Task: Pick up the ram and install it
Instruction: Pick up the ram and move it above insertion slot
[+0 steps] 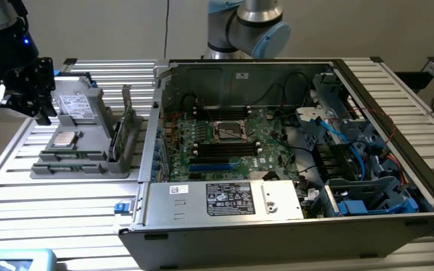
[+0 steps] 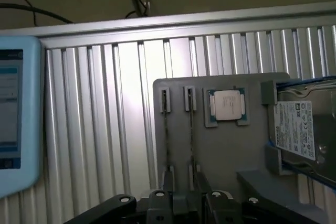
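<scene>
My tool [image 1: 21,110] hung open, gripping nothing, above the near end of the grey holder [image 1: 66,169], away from the drive [image 1: 74,104]. The holder sat on the slatted surface [image 1: 51,197], toward its edge on the exterior view's left and just beside the open case [image 1: 277,237]. The ram [image 1: 115,141] stood on edge across the holder's near end, next to a taller green card [image 1: 130,113] and apart from my tool. A CPU [image 1: 66,138] lay in the holder's middle. In the wrist view my fingers [image 2: 202,184] stood over the holder's two narrow slots [image 2: 166,140], with the CPU and drive alongside. The motherboard [image 1: 217,141] lay inside the case.
</scene>
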{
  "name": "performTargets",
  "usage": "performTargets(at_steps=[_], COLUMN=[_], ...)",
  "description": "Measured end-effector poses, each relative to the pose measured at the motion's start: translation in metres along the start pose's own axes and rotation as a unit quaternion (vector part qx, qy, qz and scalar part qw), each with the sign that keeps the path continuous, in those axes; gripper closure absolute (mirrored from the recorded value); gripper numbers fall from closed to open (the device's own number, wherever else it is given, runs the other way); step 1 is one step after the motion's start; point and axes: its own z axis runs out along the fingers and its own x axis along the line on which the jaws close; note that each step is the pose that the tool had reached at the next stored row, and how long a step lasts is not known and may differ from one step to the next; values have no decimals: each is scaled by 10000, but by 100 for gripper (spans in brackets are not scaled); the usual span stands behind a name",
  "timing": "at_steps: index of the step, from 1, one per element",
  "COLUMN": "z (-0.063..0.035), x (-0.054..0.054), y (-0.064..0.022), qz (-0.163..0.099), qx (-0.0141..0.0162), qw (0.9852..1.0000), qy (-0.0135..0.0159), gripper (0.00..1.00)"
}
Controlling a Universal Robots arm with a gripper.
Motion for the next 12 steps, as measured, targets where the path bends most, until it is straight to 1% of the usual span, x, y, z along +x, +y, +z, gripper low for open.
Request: performTargets(at_steps=[3, 5, 12], z=[54, 91, 217], x=[1, 1, 2], y=[-2, -3, -8], qz=[-145, -189, -203], qx=[-2, -1, -2], qw=[9999, 9998, 9998], qy=[6, 7, 8], gripper=[69, 69, 69])
